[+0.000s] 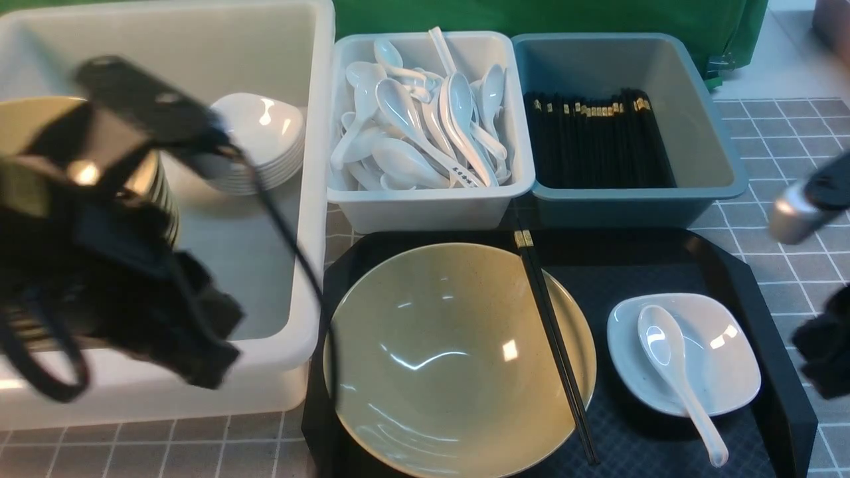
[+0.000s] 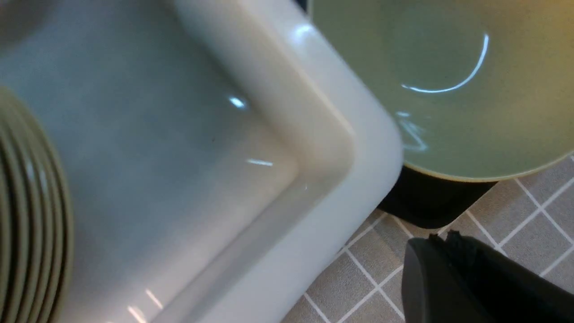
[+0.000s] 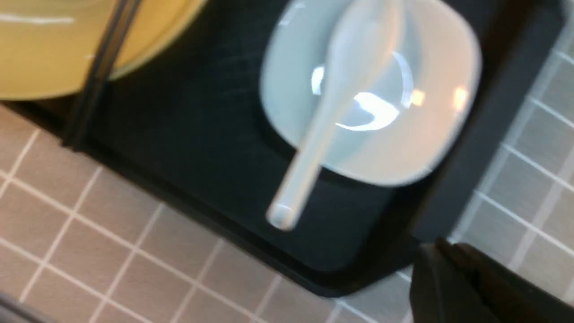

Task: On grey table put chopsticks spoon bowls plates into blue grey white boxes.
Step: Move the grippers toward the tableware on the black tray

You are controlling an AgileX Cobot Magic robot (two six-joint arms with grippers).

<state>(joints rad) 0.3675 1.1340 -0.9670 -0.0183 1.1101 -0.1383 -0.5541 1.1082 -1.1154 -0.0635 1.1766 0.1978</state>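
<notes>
Chopsticks [image 1: 554, 345] lie across the bowl [image 1: 431, 358], left of the spoon [image 1: 671, 358] in the plate [image 1: 727, 368]

surface [image 1: 783, 133]: grey cloth printed with a grid of thin white lines. four items rest directly on it. far row, left to right: large white tub [image 1: 166, 398], pale grey-white tub [image 1: 425, 212], teal tub [image 1: 617, 209], set just beside one another. black tray [image 1: 783, 372] lies nearer, in front of the two small tubs, close beside the large tub's right wall.

Left arm [image 1: 119, 219] looms at left side, blurred, cable trailing off it. Left gripper [image 2: 441, 240] jaws pressed together. Right arm [image 1: 807, 199] at far right edge, blurred. Right gripper [image 3: 441, 249] closed tight.
</notes>
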